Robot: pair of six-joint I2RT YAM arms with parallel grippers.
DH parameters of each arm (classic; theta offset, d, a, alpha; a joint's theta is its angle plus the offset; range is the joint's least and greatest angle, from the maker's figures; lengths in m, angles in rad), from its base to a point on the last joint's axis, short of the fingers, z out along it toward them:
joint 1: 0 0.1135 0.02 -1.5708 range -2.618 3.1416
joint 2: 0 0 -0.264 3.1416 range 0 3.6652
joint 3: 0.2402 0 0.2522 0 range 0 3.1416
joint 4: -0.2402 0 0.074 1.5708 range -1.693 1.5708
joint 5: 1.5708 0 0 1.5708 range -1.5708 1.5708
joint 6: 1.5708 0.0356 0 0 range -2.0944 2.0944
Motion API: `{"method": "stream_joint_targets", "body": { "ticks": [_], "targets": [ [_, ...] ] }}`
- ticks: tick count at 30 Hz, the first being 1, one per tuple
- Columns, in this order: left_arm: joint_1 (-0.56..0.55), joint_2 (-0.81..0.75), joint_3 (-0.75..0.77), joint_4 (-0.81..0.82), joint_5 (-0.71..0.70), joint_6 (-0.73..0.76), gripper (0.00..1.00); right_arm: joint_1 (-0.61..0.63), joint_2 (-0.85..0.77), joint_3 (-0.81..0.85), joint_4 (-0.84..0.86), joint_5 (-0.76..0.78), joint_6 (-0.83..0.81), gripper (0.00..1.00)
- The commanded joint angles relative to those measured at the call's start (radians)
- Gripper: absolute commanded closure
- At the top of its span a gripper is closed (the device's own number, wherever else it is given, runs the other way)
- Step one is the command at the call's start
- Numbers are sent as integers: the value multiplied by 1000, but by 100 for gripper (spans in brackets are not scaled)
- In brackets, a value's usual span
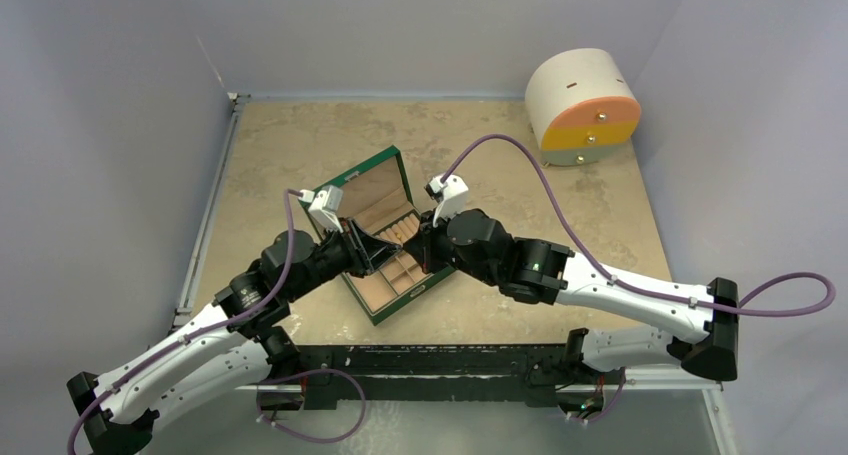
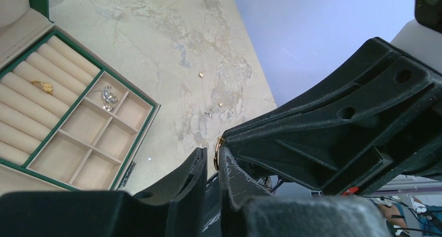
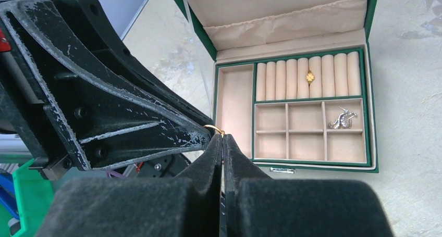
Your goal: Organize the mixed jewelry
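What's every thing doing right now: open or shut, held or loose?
green box: lid open.
round cabinet: drawers shut.
gold ring: pinched in right gripper.
left gripper: slightly open around the ring.
gold charm: tucked between rolls.
silver earrings: lying in a compartment.
tiny loose pieces: lying on table.

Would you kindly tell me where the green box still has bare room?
The long compartment beside the ring rolls is bare, as are five small cells; the sixth, at the corner, holds silver earrings. One gold piece sits in the rolls. Crowded over the box: left gripper and right gripper meet at a gold ring.
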Motion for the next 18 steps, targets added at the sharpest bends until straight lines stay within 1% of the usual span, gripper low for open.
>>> {"method": "stream_joint_targets", "body": {
  "ticks": [1,4,11,12,13,14,16,18],
  "targets": [
    [5,-4,17,56,17,-17,90,7,-19,1,52,8,6,100],
    [4,-7,17,59,19,-20,100,8,-18,-4,60,6,7,100],
    [4,-23,15,44,9,-16,100,8,-35,-20,73,1,18,100],
    [5,-25,15,41,6,-14,100,7,-41,-25,76,-1,19,98],
    [5,-29,14,38,4,-9,100,8,-48,-30,80,-5,18,90],
    [4,-33,12,37,4,-3,100,7,-59,-35,83,-10,18,84],
    [5,-41,1,45,12,6,100,7,-85,-57,92,-24,24,79],
    [4,-54,-12,57,20,21,100,7,-123,-87,100,-87,20,75]
  ]
}}
